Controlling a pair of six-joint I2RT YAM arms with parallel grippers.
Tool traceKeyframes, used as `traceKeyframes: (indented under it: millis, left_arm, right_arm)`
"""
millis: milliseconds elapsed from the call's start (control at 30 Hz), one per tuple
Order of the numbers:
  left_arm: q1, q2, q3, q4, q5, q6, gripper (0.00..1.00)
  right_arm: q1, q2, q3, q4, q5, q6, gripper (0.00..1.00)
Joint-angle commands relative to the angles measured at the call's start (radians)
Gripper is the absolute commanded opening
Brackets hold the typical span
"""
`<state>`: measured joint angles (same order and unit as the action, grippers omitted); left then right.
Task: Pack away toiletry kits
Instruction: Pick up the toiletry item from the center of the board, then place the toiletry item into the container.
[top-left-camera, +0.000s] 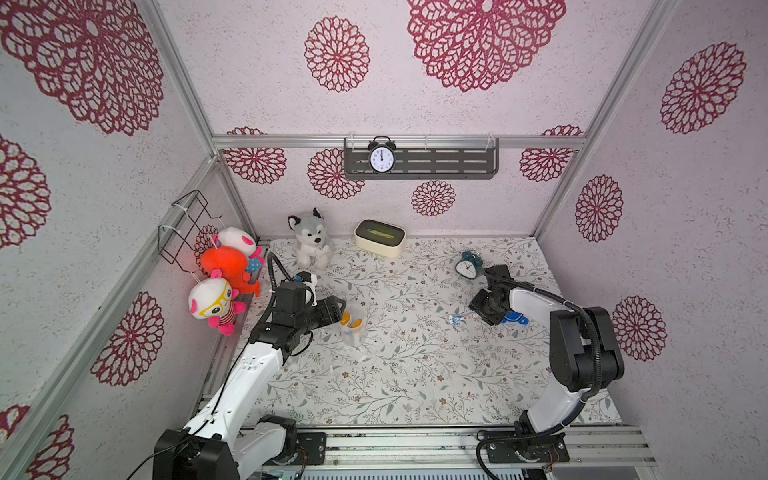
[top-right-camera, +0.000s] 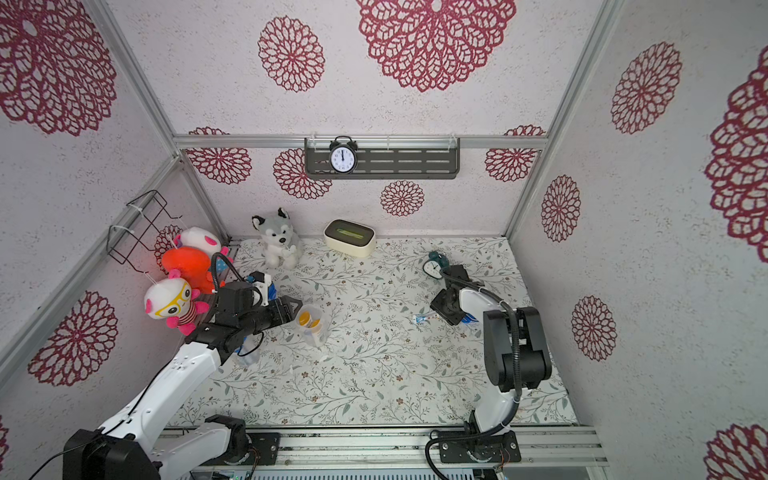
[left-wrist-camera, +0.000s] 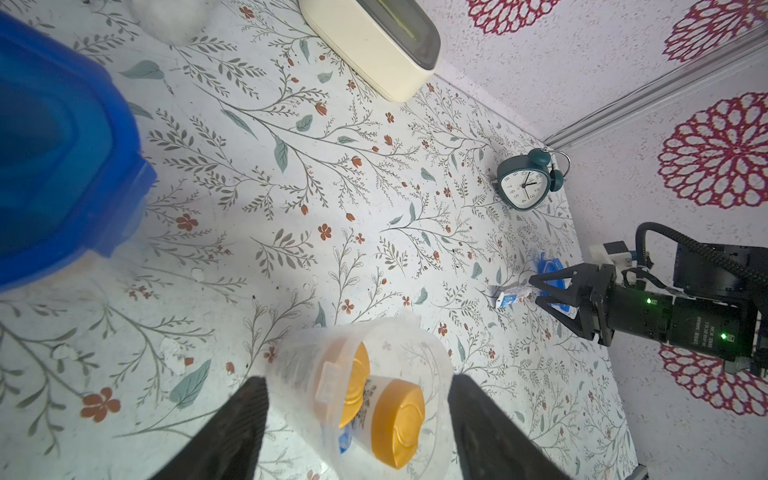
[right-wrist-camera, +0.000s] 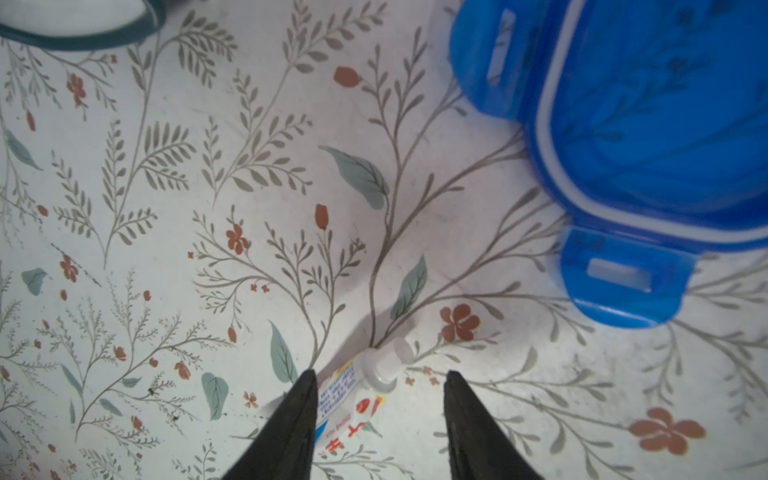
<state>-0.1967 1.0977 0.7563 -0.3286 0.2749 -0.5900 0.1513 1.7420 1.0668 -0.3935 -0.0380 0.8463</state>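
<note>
My left hand (left-wrist-camera: 357, 378) is open above the clear cup (left-wrist-camera: 291, 365). My fingers (left-wrist-camera: 232, 436) are clear of its wall, so I do not have hold of it. The cup stands mouth up on the desk (top-left-camera: 415, 374), left of the middle and nearer the left edge than the right. Two white bottles (left-wrist-camera: 397, 419) with yellow-orange caps stand inside it, side by side and touching. A scrap of blue shows beneath them, and I cannot tell what it is.

My right hand (right-wrist-camera: 380, 374) is low over the desk near the right edge, about halfway between front and back. It is partly open. The toothpaste tube (right-wrist-camera: 345, 399) lies flat between my fingers, one finger right against it and the other clear of it with bare desk between, so I grip nothing. The tube's white cap pokes out just past my fingertips, toward the right edge of the desk.

A blue lid (right-wrist-camera: 644, 124) with slotted tabs lies flat just beside the tube, on the side toward the right edge and partly under my right arm. A second blue lid (left-wrist-camera: 62, 145) looms close to my left wrist; I cannot tell where on the desk it rests.

The teal clock (top-left-camera: 467, 266) stands toward the back right corner, behind my right hand. The cream tissue box (top-left-camera: 380, 237) sits at the back edge.
</note>
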Motion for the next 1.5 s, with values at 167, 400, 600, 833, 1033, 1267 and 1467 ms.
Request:
traceKeyframes:
  millis: [167, 400, 600, 833, 1033, 1267, 1467]
  left_arm:
    - [-0.006, -0.018, 0.000, -0.012, -0.012, 0.011, 0.73]
    - [-0.006, -0.021, 0.002, -0.014, -0.013, 0.011, 0.73]
    - [-0.007, -0.025, 0.003, -0.018, -0.019, 0.013, 0.73]
    - [-0.006, -0.015, 0.018, -0.031, -0.028, 0.012, 0.73]
    - [-0.006, -0.009, 0.029, -0.035, -0.050, 0.002, 0.72]
    - [0.020, -0.062, 0.019, -0.077, -0.097, -0.045, 0.72]
    - [0.108, -0.142, -0.012, -0.119, 0.001, -0.078, 0.72]
  right_arm:
    - [0.003, 0.017, 0.005, 0.019, -0.002, 0.040, 0.45]
    - [0.010, 0.062, 0.025, 0.044, -0.005, 0.029, 0.36]
    - [0.035, 0.060, 0.028, 0.039, 0.045, 0.019, 0.16]
    - [0.179, -0.081, 0.035, 0.109, 0.229, -0.049, 0.08]
    - [0.337, -0.217, 0.048, 0.233, 0.282, -0.189, 0.03]
    - [0.529, -0.303, 0.010, 0.630, 0.141, -0.455, 0.01]
    - [0.631, -0.216, 0.018, 0.991, -0.124, -0.570, 0.00]
